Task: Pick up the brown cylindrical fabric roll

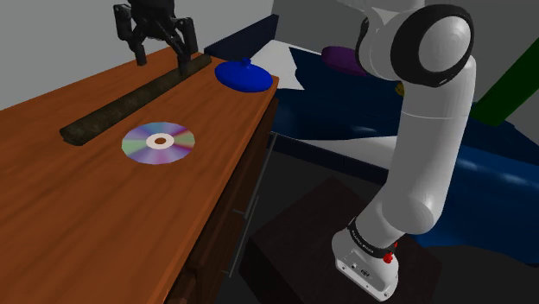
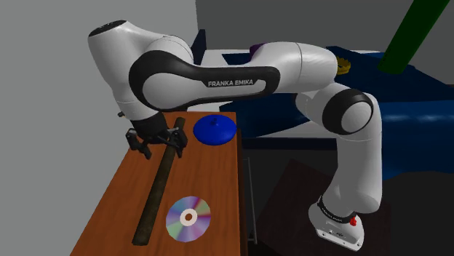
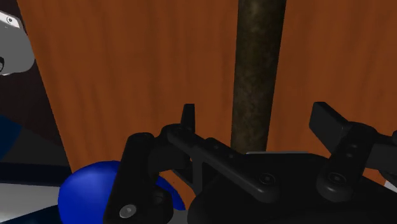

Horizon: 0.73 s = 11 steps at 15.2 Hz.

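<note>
While the black pincer (image 3: 256,111) hangs over the table, its two fingers (image 3: 188,118) stand apart and clasp nothing. In the wrist view the roll (image 3: 256,70) runs straight out from the gap between the fingers, close to the middle of that gap. Bare table wood shows between the roll and each finger, so neither finger touches it.

In the shoulder view the pincer sits at the upper left of the frame, above the upper right end of the roll. One finger shows in front of that end. The other stands beyond the roll.

The roll is a long, thin, dark brown cylinder with a mottled surface. It lies flat on the brown wooden table (image 1: 86,224). In the shoulder view it runs on a slant from the left of the frame up to the pincer. In the second exterior view it runs from the lower left of the frame up to the pincer at centre left.

A shiny disc (image 1: 159,142) lies flat just beside the near end of the roll, apart from it. A blue dish (image 1: 246,75) rests near the table's corner, just beside the pincer.

The white arm (image 1: 432,112) rises from its dark stand (image 1: 302,224) at the lower right of the shoulder view.
</note>
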{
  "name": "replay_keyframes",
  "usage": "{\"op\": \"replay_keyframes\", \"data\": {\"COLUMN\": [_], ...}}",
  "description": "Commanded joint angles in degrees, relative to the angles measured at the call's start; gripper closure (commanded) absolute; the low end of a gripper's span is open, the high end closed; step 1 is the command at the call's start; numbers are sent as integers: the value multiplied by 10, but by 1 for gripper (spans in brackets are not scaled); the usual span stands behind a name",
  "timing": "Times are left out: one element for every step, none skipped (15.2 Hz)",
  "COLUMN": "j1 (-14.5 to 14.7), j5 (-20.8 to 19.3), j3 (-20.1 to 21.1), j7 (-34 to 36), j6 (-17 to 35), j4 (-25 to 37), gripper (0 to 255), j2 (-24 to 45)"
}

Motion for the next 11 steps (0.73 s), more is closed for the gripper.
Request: {"op": "replay_keyframes", "data": {"j1": [3, -1, -6, -10, -13, -18, -18, -19, -18, -18, -18], "j5": [-4, -1, 1, 3, 5, 7, 7, 7, 7, 7, 7], "j3": [-3, -3, -2, -2, -1, -1, -1, -1, -1, -1, -1], "j7": [8, 7, 7, 7, 7, 6, 6, 6, 7, 7, 7], "j6": [8, 19, 29, 38, 48, 62, 62, 63, 63, 63, 63], "j4": [-1, -15, -28, -41, -54, -72, -72, -72, -73, -72, -73], "gripper": [0, 0, 0, 0, 0, 0, 0, 0, 255, 255, 255], "j2": [8, 5, 1, -2, -5, -9, -9, -10, -9, -9, -9]}}
